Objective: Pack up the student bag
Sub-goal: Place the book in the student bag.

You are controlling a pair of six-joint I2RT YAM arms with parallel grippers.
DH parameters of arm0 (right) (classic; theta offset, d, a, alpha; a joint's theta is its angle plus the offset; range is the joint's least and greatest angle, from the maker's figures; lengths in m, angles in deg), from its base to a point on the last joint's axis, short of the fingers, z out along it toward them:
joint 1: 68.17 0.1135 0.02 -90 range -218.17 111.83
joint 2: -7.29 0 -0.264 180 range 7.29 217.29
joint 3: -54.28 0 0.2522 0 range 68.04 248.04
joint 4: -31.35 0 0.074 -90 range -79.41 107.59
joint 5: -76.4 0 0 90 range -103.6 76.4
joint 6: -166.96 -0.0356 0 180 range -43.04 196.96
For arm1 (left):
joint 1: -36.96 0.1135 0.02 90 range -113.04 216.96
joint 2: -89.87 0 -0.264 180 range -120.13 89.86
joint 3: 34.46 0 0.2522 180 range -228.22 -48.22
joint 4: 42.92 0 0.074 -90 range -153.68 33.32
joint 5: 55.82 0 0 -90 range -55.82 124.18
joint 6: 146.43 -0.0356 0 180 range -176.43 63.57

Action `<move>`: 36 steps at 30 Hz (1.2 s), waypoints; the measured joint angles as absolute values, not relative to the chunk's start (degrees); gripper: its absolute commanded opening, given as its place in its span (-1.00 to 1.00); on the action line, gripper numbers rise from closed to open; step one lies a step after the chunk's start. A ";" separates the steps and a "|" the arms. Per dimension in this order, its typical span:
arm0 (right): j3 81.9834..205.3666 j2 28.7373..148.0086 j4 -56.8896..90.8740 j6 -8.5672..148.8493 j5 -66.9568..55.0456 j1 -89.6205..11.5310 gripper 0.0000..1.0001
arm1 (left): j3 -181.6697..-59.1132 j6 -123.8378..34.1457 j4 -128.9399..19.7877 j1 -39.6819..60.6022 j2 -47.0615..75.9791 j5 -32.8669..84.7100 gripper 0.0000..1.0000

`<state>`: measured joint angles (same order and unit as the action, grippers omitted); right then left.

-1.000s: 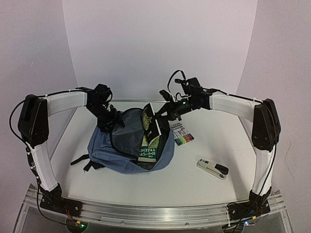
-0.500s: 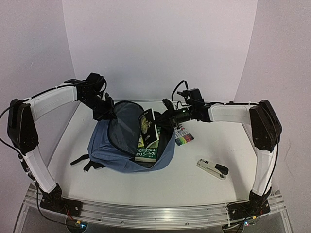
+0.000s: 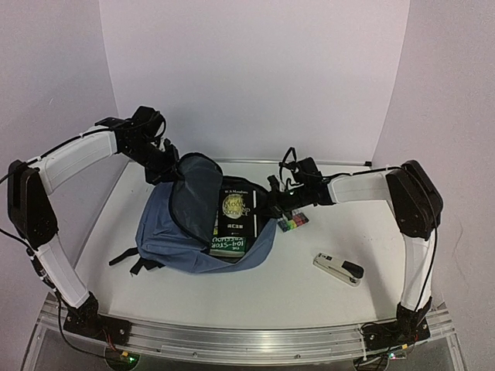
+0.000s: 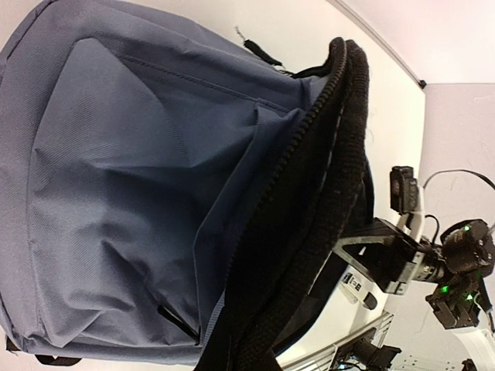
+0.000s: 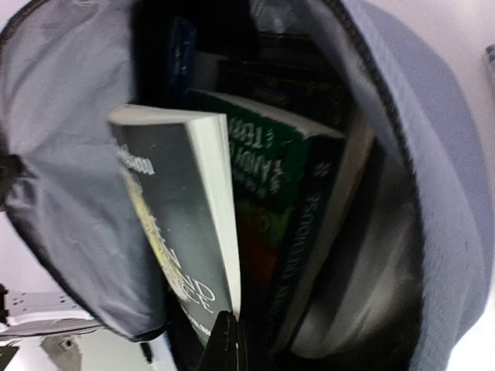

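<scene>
Soft, floppy student bag (image 3: 166, 232) propped open on the worktop (image 3: 332, 224), left of the stapler (image 3: 339, 268).
From above: left hand (image 3: 164, 171) clamped on the limp flap, right hand (image 3: 275, 201) pinching a book (image 3: 238, 207). Left wrist: firmer zipper rim (image 4: 309, 201), likely the best hold. Right wrist: closed on the book's edge.

White table (image 3: 356, 232): student bag (image 3: 166, 236), marker pack (image 3: 294, 222) (partly hidden), stapler (image 3: 339, 268).

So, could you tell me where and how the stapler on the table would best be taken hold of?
Probably across the middle of the stapler, coming from straight above. It lies flat and on its own on the table, long and narrow, so a pinch can close over its two long sides.
</scene>
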<state>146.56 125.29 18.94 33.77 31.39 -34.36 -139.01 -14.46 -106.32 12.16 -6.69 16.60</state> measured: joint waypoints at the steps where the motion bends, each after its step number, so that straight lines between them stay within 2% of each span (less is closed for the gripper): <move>1: 147.16 125.39 17.48 34.61 30.14 -34.17 -1.00 | -139.36 -14.54 -106.27 12.16 -6.69 16.32 -1.00; 7: 149.03 125.44 10.78 39.52 25.00 -32.39 -0.97 | -141.17 -14.65 -106.15 12.16 -7.19 15.15 -1.00; 10: 149.62 125.44 8.01 41.69 23.85 -31.04 -0.59 | -141.94 -14.84 -106.14 12.14 -8.06 14.27 -1.00; 14: 151.82 125.44 5.39 43.80 23.89 -29.59 -0.23 | -146.12 -16.60 -106.21 10.87 -11.90 12.12 -0.96; 16: 153.67 125.45 4.59 45.06 24.53 -29.17 -0.02 | -148.43 -17.95 -106.24 9.21 -14.14 11.09 -0.76; 20: 156.62 125.21 3.85 48.57 26.50 -29.83 0.28 | -149.04 -19.92 -105.82 6.06 -15.97 7.78 0.11; 22: 157.27 124.77 2.75 50.56 27.26 -31.30 0.41 | -147.48 -20.34 -104.83 5.32 -15.44 6.83 0.39; 25: 159.21 124.22 -0.27 55.35 27.95 -34.92 0.54 | -142.59 -19.41 -103.48 5.51 -12.69 7.66 0.60; 29: 163.67 124.06 -3.25 62.56 26.11 -40.13 0.70 | -136.03 -17.13 -103.32 6.10 -7.43 11.30 0.70; 33: 170.94 125.56 -6.06 67.88 22.99 -42.63 0.76 | -128.99 -13.86 -103.65 6.31 -2.43 14.70 0.92; 36: 178.13 129.67 -7.02 69.92 22.83 -42.24 0.78 | -122.95 -12.04 -103.02 6.10 0.09 15.27 0.96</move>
